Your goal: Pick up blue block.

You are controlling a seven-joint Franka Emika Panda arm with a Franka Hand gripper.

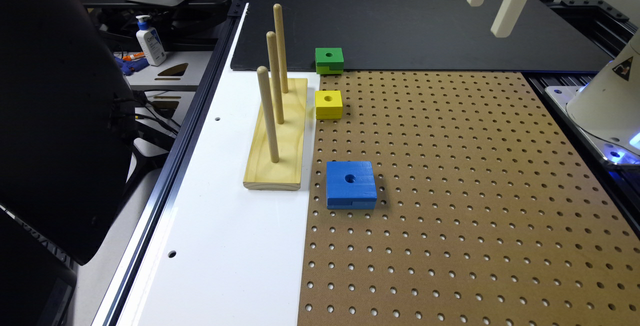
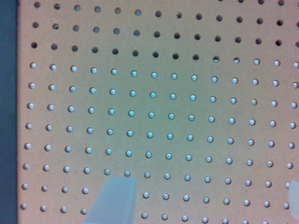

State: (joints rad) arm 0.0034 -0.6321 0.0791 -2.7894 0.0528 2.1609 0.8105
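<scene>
Brown pegboard (image 1: 475,191) covers the tabletop beneath me; I am at the approach step, nothing gripped. The blue block (image 1: 351,184) lies flat near the pegboard's edge, just beside the wooden peg stand (image 1: 277,136). My fingers (image 1: 509,7) hang spread apart, high above and well away from it. Next I must travel across and descend over it.

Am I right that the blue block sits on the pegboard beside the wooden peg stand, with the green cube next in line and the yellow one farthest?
Not quite. In the exterior view the yellow cube comes next after the blue block, and the green cube is farthest. The rest holds: the blue block lies on the pegboard beside the wooden peg stand.
</scene>
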